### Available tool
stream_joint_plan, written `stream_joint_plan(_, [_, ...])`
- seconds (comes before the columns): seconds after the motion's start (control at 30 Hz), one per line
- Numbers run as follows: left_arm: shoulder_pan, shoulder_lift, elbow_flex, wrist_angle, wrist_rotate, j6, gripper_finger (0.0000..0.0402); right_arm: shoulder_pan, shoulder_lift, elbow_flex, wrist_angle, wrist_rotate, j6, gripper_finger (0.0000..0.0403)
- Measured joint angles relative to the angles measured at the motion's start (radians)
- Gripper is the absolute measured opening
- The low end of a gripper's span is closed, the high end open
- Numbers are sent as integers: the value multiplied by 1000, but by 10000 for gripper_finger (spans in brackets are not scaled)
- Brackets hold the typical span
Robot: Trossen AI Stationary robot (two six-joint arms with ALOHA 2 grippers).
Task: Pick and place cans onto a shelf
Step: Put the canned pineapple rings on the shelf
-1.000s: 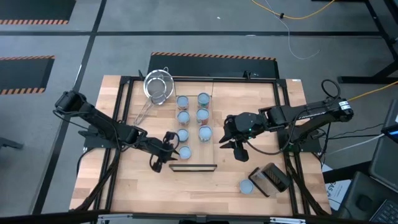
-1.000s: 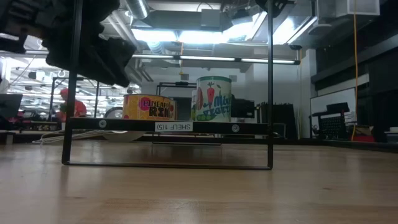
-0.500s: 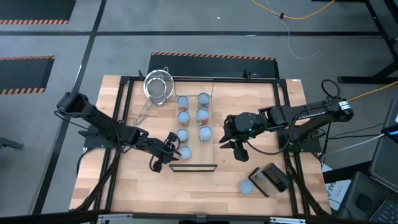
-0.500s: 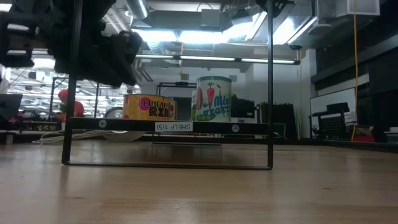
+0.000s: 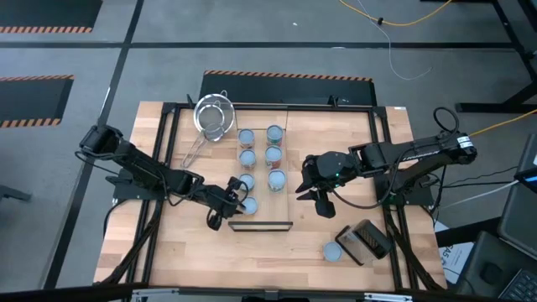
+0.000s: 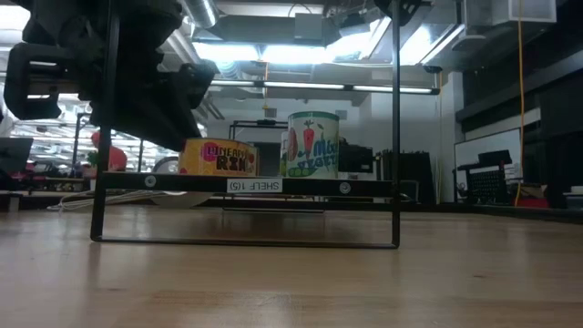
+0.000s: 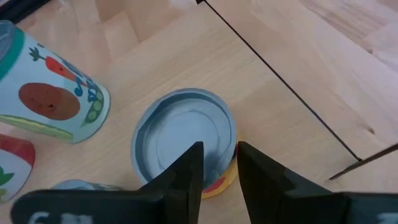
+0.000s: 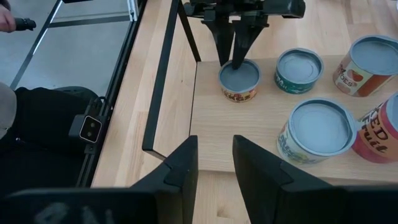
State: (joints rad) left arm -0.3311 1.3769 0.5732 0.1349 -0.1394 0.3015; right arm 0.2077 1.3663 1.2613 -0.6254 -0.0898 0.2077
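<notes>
You see cans point(image 5: 273, 155) with pale blue tops, one yellow-sided point(image 6: 219, 158), one green-and-white with a red carrot point(image 6: 313, 144), on a light wood shelf point(image 8: 261, 127), beside black hands and a silver strainer point(image 5: 211, 116).

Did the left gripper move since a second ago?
Yes. The left gripper slid toward the shelf, reaching the short can at its near end.

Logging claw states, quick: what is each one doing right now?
Left claw: narrowly open, over the yellow-sided can, not holding it.
Right claw: open, empty.
</notes>
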Motion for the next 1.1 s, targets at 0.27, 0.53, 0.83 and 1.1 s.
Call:
stream_joint_plan(0.27, [15, 0, 0, 0, 29, -1, 48, 0, 0, 0, 0, 0, 0, 106])
stream_joint_plan(0.53, [15, 0, 0, -1, 34, -1, 8, 0, 0, 0, 0, 0, 0, 106])
stream_joint_plan(0.83, [27, -11, 0, -5, 216, 123, 6, 0, 0, 0, 0, 0, 0, 106])
stream_joint_plan(1.1, [136, -49, 0, -33, 435, 262, 6, 0, 0, 0, 0, 0, -1, 106])
